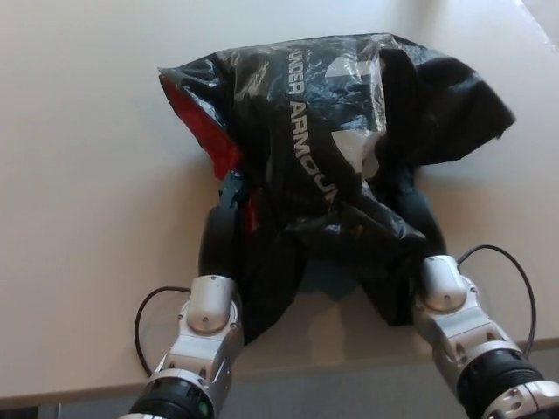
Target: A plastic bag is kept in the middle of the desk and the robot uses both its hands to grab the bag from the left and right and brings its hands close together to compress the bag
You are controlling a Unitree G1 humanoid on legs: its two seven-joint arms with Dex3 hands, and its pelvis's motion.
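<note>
A black plastic bag (332, 131) with white lettering and a red inner edge lies crumpled on the pale desk (87, 175). Its near half is squeezed into a narrow bunch and its far half fans out wide. My left hand (224, 231) presses against the bunch from the left, beside the red edge. My right hand (417, 229) presses in from the right, partly covered by folds of plastic. Both hands hold the bag between them, only a short gap apart.
The desk's front edge (332, 362) runs just below my wrists. Thin black cables loop beside each forearm, one on the left (140, 327) and one on the right (515, 271). Bare desk surrounds the bag.
</note>
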